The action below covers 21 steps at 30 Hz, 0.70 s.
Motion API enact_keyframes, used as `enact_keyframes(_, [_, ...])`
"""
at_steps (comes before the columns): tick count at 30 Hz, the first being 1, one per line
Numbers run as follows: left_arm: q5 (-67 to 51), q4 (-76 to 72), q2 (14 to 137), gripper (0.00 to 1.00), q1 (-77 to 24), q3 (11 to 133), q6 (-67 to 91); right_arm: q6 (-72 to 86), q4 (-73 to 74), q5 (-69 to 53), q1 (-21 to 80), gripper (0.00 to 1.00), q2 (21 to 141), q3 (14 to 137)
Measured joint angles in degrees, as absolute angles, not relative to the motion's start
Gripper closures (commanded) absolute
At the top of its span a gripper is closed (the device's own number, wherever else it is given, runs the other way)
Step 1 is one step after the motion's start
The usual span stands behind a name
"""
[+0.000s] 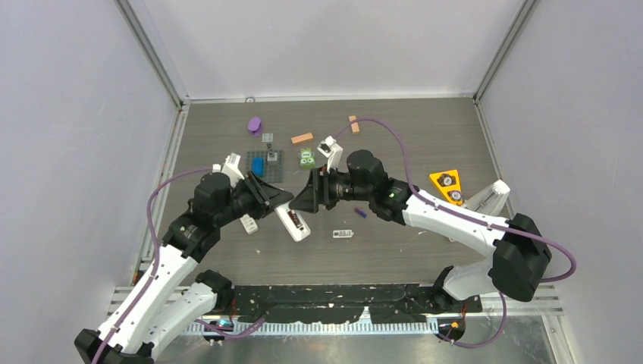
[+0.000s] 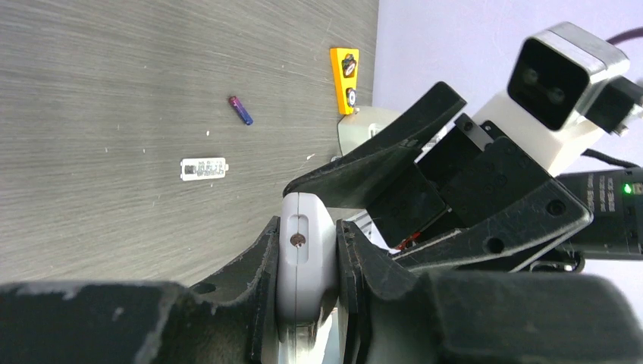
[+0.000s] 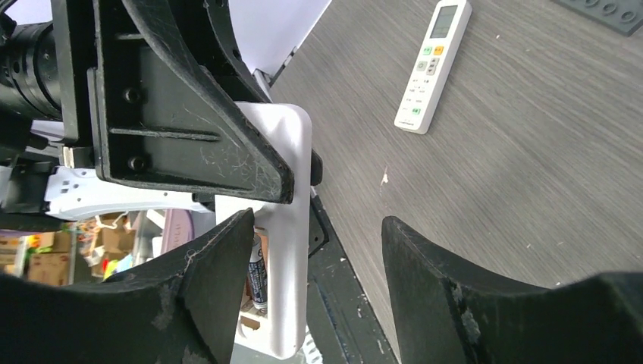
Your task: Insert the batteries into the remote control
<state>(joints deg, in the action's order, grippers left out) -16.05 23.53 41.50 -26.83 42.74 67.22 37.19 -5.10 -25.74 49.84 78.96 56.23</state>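
The left gripper (image 2: 307,231) squeezes the white plastic remote control (image 3: 292,136) tight and holds it up so the other arm can reach its open back. The right gripper (image 3: 317,221) is spread wide and empty beside it. One dark thin battery (image 3: 258,277) sits inside. A small purple battery (image 2: 240,110) lies on the grey wooden table (image 2: 114,76).

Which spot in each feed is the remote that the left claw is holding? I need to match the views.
Top external: the remote is near the centre of the frame, lying at a slant.
Left wrist: the remote is at bottom centre, seen end-on, clamped in the left claw.
Right wrist: the remote is centre-left, with a battery in its open compartment.
Shared landmark: the left claw gripping it, in all three.
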Motion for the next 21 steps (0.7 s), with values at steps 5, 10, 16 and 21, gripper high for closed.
enact_keyframes(5, [-16.29,24.97,41.5,1.0,-26.09,43.05,69.56,34.04,-3.16,-21.41,51.9,0.33,78.26,57.41])
enact_keyframes(10, [-16.73,26.33,41.5,1.0,-25.19,43.05,72.05,30.94,-1.85,-16.64,53.87,0.33,77.67,58.0])
enact_keyframes(16, [-17.15,27.77,41.1,1.0,-24.23,43.05,74.37,27.86,-1.37,-11.44,56.16,0.33,76.97,58.08])
enact_keyframes(21, [-17.19,28.6,40.49,1.0,-23.31,43.05,76.03,24.99,-1.23,-6.31,58.61,0.33,76.4,58.22])
